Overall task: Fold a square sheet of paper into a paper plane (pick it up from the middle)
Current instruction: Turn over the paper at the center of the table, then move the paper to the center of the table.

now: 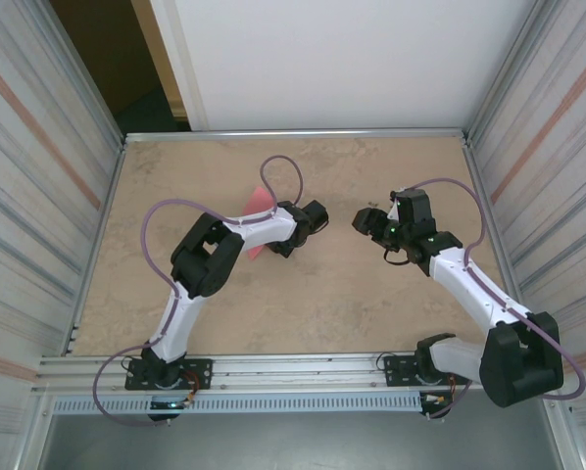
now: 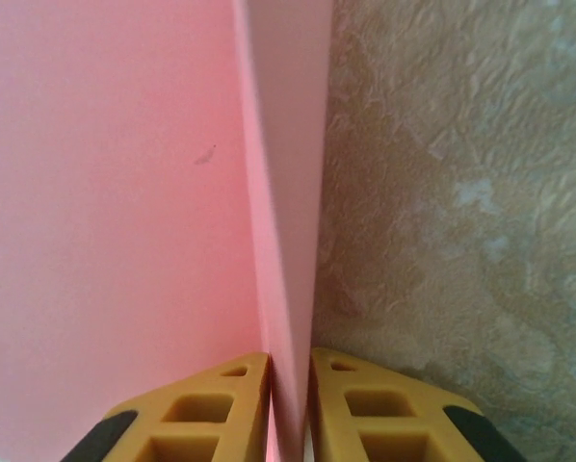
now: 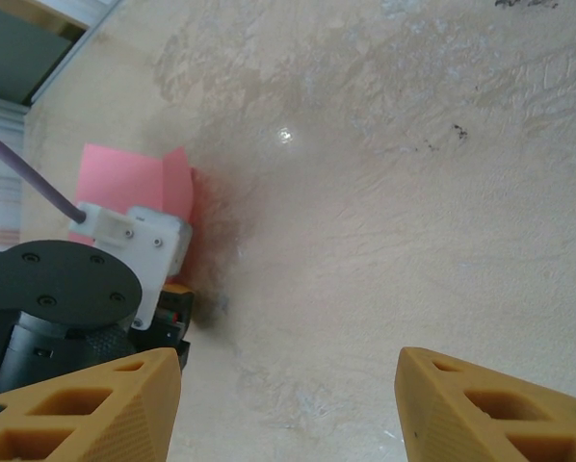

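Left gripper (image 2: 290, 364), nearest, pinches the raised centre fold of the square sheet of paper (image 2: 124, 192), which lies mid-table (image 2: 461, 192). Thin, light and limp, it probably creases easily and is best held along that fold. Farther off, the right gripper (image 3: 288, 373) gapes empty.

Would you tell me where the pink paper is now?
In the top view the pink paper sits left of centre under the left arm, its fold between the jaws of the left gripper.
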`<action>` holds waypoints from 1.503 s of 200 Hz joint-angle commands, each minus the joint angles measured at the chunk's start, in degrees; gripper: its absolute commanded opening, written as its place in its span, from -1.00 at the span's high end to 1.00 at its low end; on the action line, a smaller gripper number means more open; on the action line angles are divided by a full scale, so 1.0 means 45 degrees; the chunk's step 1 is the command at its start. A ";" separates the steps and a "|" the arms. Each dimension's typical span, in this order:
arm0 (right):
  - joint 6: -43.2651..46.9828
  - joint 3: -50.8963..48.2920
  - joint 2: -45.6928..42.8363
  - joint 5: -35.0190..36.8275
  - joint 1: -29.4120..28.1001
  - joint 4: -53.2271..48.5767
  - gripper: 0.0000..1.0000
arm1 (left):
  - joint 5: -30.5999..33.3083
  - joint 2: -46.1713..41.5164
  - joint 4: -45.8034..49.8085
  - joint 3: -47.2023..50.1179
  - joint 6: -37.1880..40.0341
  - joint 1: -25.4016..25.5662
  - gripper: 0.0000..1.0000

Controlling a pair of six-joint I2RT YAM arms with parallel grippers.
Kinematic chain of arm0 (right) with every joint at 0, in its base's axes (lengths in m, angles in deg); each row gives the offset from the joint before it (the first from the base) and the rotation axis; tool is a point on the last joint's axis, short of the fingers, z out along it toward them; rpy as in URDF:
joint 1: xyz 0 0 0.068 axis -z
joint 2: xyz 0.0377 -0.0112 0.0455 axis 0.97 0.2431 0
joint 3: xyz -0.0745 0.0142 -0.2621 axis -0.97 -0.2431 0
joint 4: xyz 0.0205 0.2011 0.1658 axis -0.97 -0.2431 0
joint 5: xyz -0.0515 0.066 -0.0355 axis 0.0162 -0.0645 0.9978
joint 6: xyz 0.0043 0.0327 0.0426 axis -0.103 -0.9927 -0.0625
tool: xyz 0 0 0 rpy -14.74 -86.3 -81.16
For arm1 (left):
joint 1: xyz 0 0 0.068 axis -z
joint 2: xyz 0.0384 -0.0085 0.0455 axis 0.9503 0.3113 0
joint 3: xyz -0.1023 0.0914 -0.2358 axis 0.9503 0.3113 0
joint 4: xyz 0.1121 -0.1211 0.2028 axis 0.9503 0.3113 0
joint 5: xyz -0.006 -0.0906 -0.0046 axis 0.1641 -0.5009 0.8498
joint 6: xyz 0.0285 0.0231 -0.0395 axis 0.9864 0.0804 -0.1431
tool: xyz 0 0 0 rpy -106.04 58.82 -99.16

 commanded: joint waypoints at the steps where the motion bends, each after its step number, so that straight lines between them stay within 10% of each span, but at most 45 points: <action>1: -0.0266 -0.0193 0.0151 -0.0177 0.0067 0.0139 -0.20 | -0.1659 0.0443 -0.0100 -0.0169 -0.0778 0.0115 0.58; 158: -0.0322 0.0147 0.0913 -0.0135 -0.0074 0.0020 -0.20 | -0.5413 -0.3799 -0.1182 0.1068 -0.1464 -0.0282 0.05; 237: -0.0050 0.5769 0.6175 0.4709 -0.4712 -0.3729 -0.17 | -1.1911 -0.8588 -0.6238 0.7513 -0.3890 -0.4716 -0.46; 300: 0.0001 1.2355 1.1734 0.7847 -0.7359 -0.7459 -0.13 | -1.2331 -1.0198 -0.7361 1.0417 -0.4812 -0.7256 -0.66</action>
